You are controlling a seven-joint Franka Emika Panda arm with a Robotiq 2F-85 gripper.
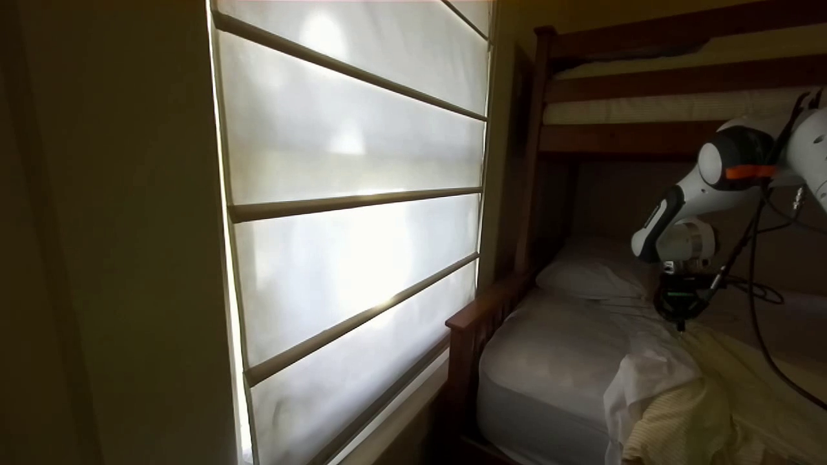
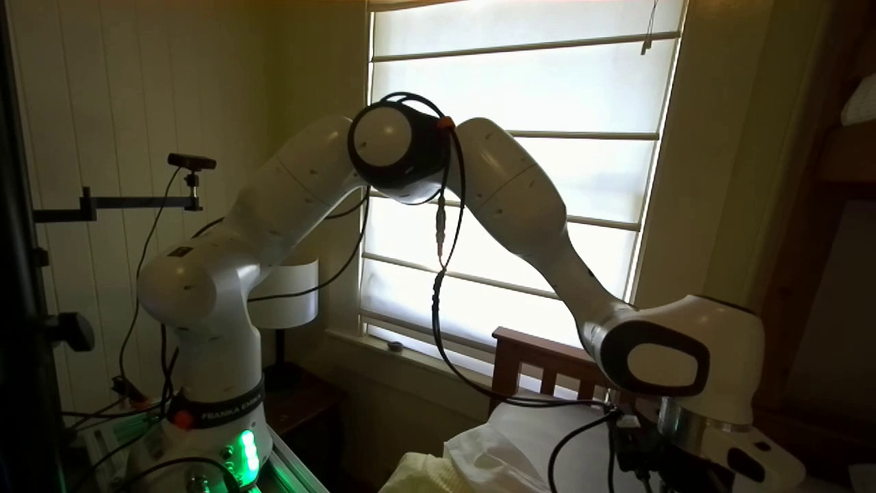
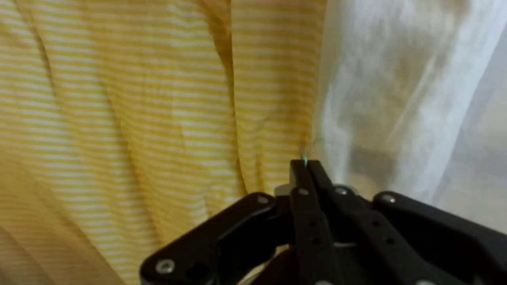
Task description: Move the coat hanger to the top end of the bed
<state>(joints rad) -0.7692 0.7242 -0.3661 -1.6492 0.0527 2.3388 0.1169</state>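
Wrist view: the black, screw-studded jaws are standing closed, lying flush along each other. Left of the jaws a yellow-and-white striped cloth [image 3: 158,118] is bunching in long, soft folds; right of them a thin white cloth [image 3: 376,99] is wrinkling next to a greyish sheet [image 3: 483,150]. I am not picking out the coat hanger around the jaws, so I cannot tell where it is lying. Below the jaws the bed [image 1: 549,368] is spreading, its padded corner looking smooth and rounded in an exterior view. Beyond the jaws a plump, creased pillow [image 1: 581,274] is resting, appearing in an exterior view only. Well apart from the jaws, a reddish-brown slatted rail [image 1: 489,301] is bounding the bed in both exterior views. Farther back a pale fabric blind [image 1: 355,155], ribbed with slim bars, is glowing in both exterior views, and a drum-shaped lampshade [image 2: 298,311] is appearing in an exterior view only.
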